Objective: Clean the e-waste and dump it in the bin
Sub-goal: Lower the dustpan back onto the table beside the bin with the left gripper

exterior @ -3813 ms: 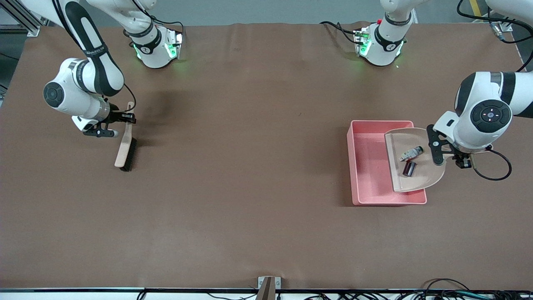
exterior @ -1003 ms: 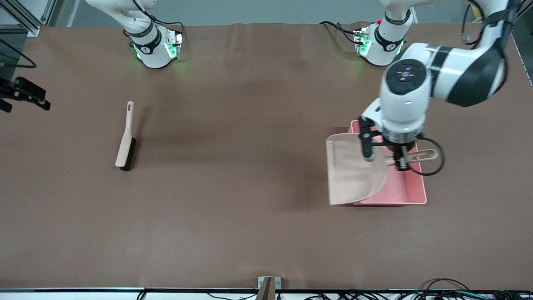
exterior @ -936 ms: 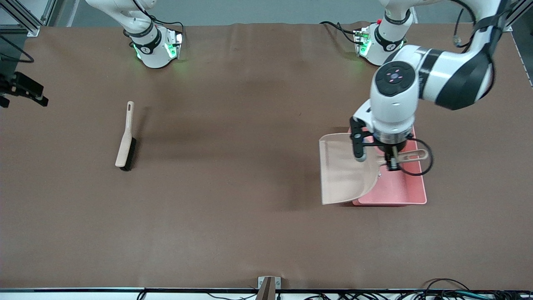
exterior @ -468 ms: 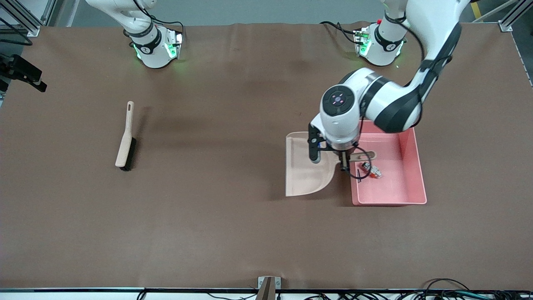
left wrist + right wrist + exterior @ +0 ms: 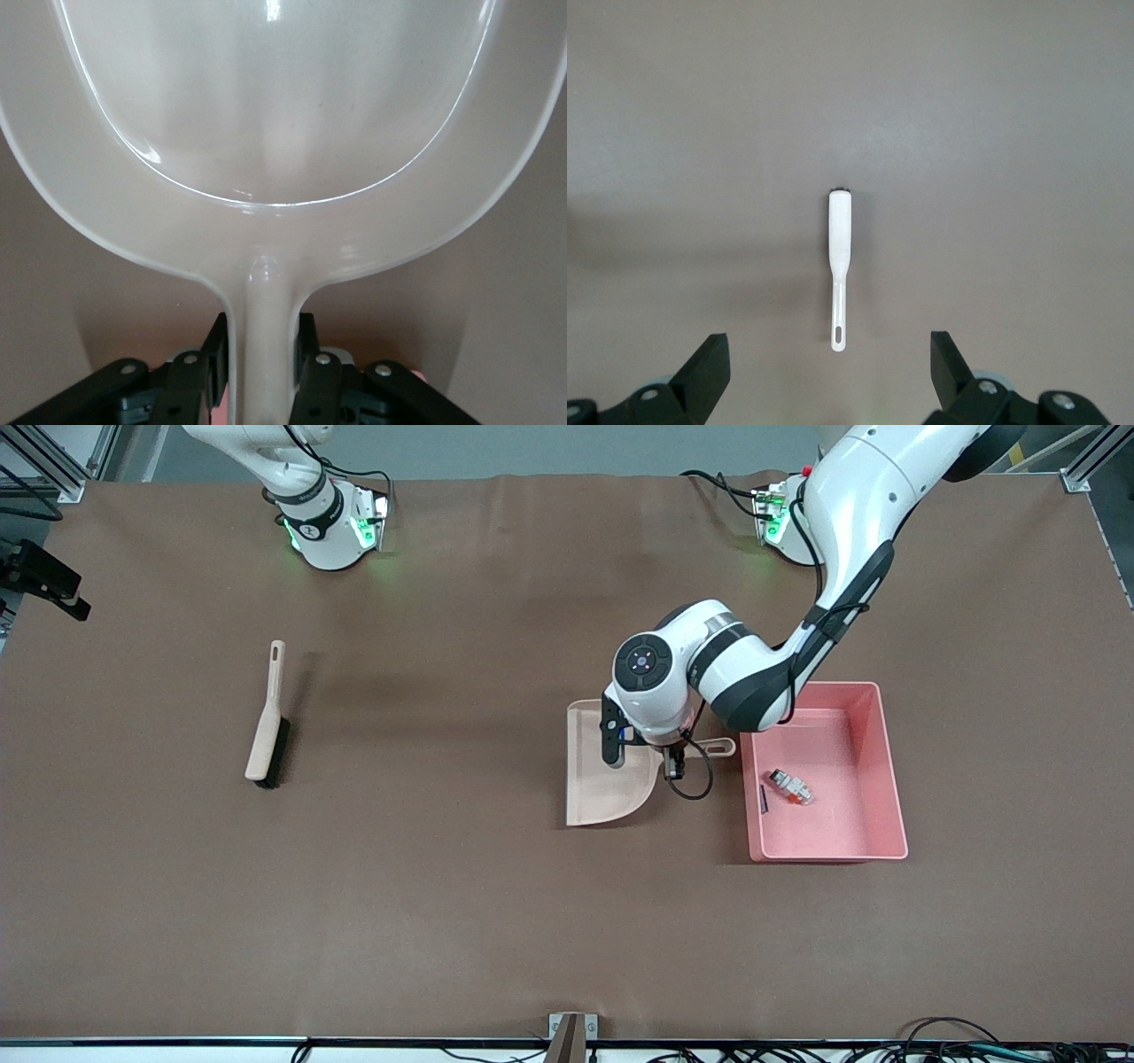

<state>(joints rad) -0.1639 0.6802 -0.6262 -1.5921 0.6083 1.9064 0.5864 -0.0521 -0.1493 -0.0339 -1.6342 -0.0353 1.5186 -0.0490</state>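
Observation:
The pink bin (image 5: 815, 685) stands toward the left arm's end of the table. Both e-waste pieces lie in it: the white-grey component with orange markings (image 5: 791, 786) and the dark flat chip (image 5: 764, 798). My left gripper (image 5: 675, 757) is shut on the handle of the empty beige dustpan (image 5: 607, 771), held low over the table beside the bin. In the left wrist view the fingers (image 5: 312, 350) clamp the handle (image 5: 264, 328). My right gripper (image 5: 44, 580) is open and empty at the table's edge, high over the brush (image 5: 840, 257).
The beige brush with black bristles (image 5: 266, 726) lies flat on the brown table cover toward the right arm's end. A small metal bracket (image 5: 571, 1032) sits at the table edge nearest the front camera.
My left arm has carried the dustpan off the bin toward the table's middle and lowered it. The two pieces left the pan and now lie in the bin. My right gripper opened and rose high.

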